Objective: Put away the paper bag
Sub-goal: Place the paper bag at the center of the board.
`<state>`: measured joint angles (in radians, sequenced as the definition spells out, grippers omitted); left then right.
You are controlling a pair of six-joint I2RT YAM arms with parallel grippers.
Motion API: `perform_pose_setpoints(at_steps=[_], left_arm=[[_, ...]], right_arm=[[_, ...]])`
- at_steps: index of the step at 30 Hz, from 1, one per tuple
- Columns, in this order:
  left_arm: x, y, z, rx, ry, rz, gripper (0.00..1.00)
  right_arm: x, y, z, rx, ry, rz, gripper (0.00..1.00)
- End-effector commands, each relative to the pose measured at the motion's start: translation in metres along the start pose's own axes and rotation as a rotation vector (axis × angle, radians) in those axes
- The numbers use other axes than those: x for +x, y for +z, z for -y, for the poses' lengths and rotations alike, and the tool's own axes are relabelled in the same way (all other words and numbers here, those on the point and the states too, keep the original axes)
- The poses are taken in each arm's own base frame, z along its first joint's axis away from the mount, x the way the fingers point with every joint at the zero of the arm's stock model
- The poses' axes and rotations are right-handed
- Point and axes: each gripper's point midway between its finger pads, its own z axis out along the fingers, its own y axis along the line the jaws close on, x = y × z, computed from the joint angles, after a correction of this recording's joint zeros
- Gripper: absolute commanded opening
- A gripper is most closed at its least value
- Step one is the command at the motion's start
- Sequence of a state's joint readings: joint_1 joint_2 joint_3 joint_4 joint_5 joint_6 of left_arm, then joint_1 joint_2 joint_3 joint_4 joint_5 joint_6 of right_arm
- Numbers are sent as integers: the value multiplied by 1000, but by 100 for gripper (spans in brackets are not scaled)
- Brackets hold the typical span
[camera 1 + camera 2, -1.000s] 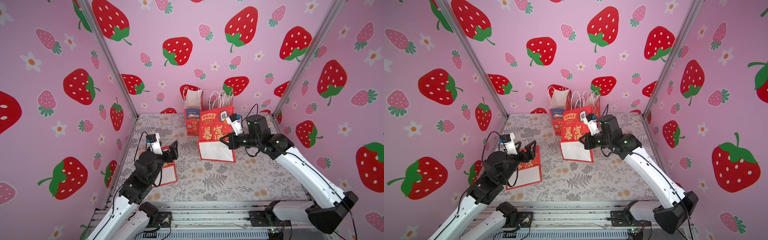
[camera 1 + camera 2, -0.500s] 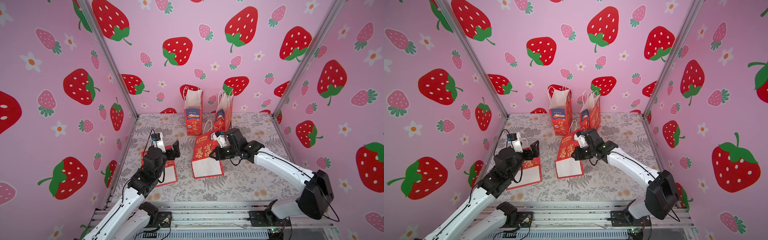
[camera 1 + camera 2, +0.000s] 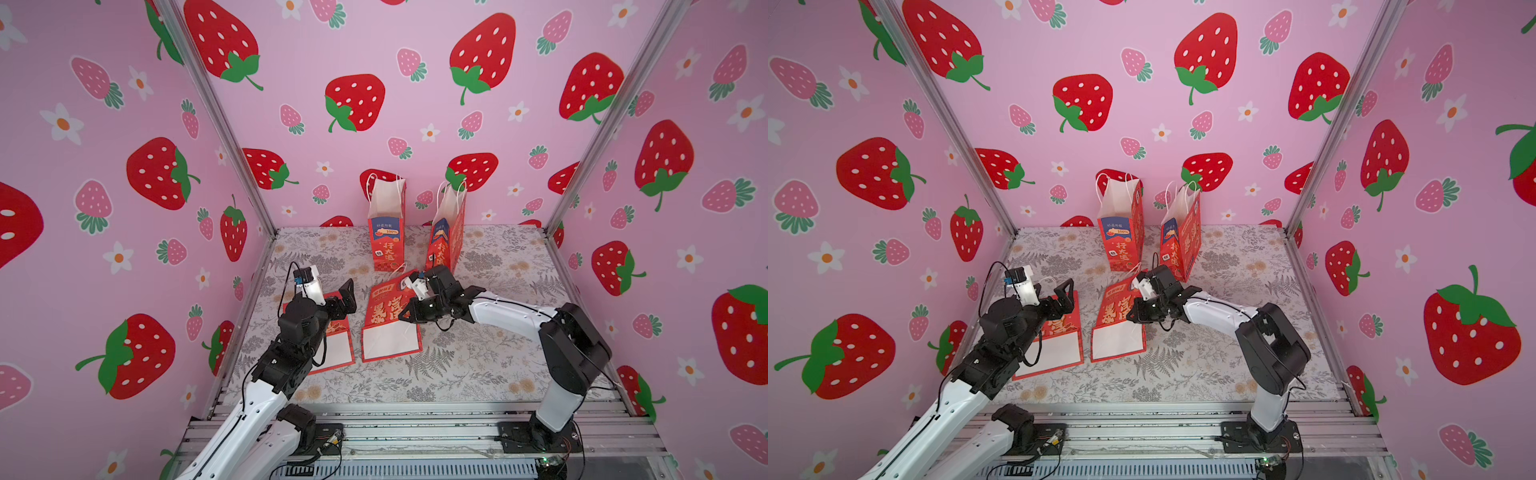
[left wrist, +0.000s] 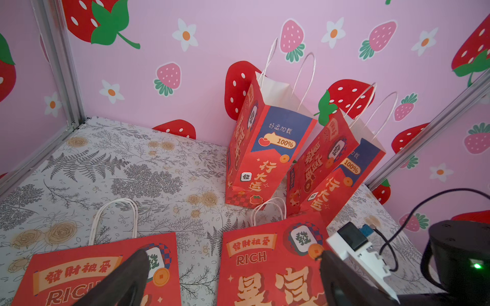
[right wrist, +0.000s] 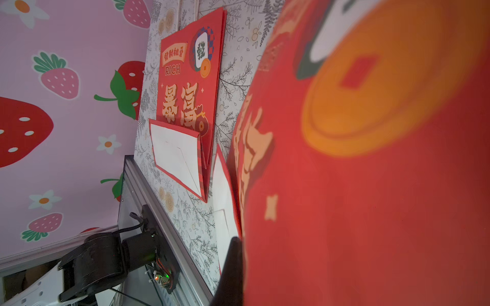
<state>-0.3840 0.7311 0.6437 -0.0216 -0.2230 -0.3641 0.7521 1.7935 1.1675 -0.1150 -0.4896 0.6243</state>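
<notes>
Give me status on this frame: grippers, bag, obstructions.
Left gripper open above flat bag. Right gripper shut on folded bag, lying on table. Two standing bags behind; nothing blocking.

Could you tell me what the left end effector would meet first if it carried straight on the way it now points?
Probably the upright red paper bag nearer the left wall; the open left end effector aims over the table between the two flattened bags toward it, though depth is uncertain.

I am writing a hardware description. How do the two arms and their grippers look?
Both arms have glossy white links and bulky black joints. The left gripper and right gripper have black fingers, each with a white wrist camera block; the left one shows a blue connector. Thin black cables loop along both arms. Black bases are bolted to aluminium rails.
</notes>
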Motion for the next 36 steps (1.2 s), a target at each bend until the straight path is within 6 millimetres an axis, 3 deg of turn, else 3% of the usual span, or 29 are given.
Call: perform_pose_setpoints(at_steps=[1, 8, 24, 36], left_arm=[[-2, 2, 3, 21, -13, 13, 100], [-1, 4, 7, 45, -27, 6, 100], [-1, 8, 12, 69, -43, 2, 100], [1, 9, 13, 74, -48, -1, 100]], right_arm=[[-10, 7, -14, -60, -13, 18, 0], [11, 32, -1, -60, 22, -35, 0], [35, 53, 2, -50, 141, 35, 0], [33, 57, 7, -24, 159, 78, 0]])
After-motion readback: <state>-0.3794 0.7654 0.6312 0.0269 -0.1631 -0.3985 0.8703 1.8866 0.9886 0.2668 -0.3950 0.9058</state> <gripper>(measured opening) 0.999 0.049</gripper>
